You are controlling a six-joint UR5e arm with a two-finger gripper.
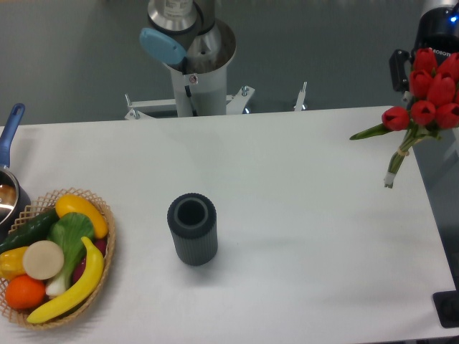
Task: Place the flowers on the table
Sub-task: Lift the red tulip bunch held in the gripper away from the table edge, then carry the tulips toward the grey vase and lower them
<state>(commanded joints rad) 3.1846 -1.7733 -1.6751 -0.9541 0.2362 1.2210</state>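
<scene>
The gripper (434, 43) holds the flowers (429, 97) up over the table's (301, 215) far right corner, stems hanging down-left.

One bunch of flowers (429, 89); one table (301, 215); one dark cup (192, 228); one basket (100, 287); one banana (72, 287); one pan (8, 183).

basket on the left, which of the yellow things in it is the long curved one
The banana, arcing along the basket's right rim. The other yellow pieces, at the top and the left edge, are short and plump.
</scene>
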